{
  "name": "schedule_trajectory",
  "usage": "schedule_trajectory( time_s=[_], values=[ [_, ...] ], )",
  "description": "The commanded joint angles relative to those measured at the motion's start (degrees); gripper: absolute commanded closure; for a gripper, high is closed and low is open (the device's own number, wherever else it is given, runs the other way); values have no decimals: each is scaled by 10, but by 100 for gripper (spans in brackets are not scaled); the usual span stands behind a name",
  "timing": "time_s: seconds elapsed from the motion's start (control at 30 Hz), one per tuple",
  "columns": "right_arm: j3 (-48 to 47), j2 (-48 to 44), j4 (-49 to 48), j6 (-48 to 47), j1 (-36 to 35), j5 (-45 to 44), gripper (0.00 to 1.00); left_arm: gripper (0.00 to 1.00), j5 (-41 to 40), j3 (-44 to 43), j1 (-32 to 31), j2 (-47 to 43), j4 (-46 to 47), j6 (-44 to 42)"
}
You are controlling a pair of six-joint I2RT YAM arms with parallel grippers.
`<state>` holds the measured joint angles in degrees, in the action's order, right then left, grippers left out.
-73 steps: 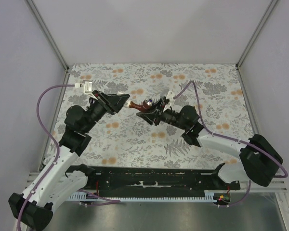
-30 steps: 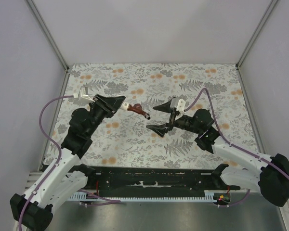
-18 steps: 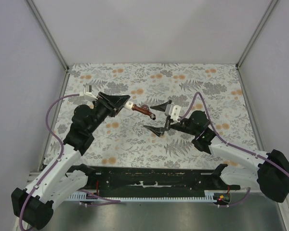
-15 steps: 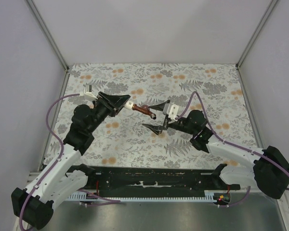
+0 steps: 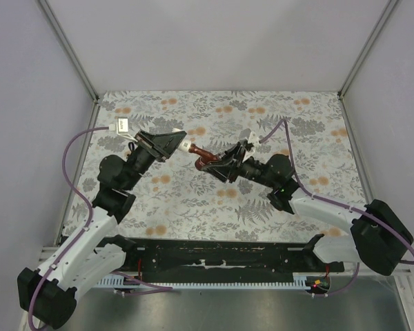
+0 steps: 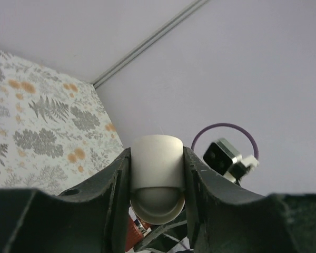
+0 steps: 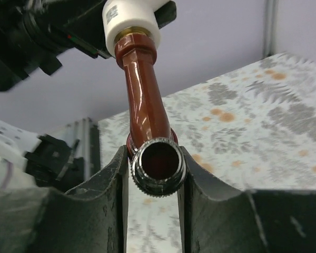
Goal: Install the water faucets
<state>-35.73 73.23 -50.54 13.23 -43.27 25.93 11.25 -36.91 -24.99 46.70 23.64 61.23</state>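
**While both arms hold it, faucet sits mid-air at the fitting**

Since the red-brown faucet [image 5: 202, 159] hangs above the floral surface [image 5: 297, 124] between the two arms, nothing supports it but the grips. The right end effector [image 5: 214, 164] is clamped on its silvery ridged tip, fingers pressed on either side in the right wrist view. The left end effector [image 5: 178, 146] is clenched around the white fitting [image 5: 185, 147], which fills the gap between its fingers in the left wrist view. The faucet's far end meets that fitting, with a brass collar [image 7: 130, 35] showing at the joint. Cannot tell how deep it is seated.

Handling, as a judgement:
- It looks small, light and rigid, so there should be no flex under a squeeze.
- The body is glossy and round and likely slippery, so it could spin in the grip when twisted.
- The ridged tip probably gives the best bite, and the current hold there looks sensible.
- The bent neck puts the tip off the joint axis, so pushing along the neck risks cocking it in the fitting.
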Motion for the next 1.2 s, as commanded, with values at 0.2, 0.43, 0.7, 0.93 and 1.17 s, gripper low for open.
schedule_trajectory(
  time_s=[0.2, 0.43, 0.7, 0.93, 1.17],
  values=[
    [-12, 83, -222, 557, 66, 8, 100, 98, 112, -1, -1, -9, 152, -305],
    [-43, 140, -280, 627, 73, 57, 93, 98, 98, -22, -1, -13, 94, -337],
    [-37, 91, -192, 534, 92, 68, 61, 98, 62, -40, -1, -39, -5, -360],
    [-17, -4, -19, 291, 93, 64, 28, 98, -32, -56, -1, -49, -61, -300],
    [-13, -50, 73, 41, 92, 81, 6, 98, -90, -113, -1, -27, -167, -198]
  ],
)
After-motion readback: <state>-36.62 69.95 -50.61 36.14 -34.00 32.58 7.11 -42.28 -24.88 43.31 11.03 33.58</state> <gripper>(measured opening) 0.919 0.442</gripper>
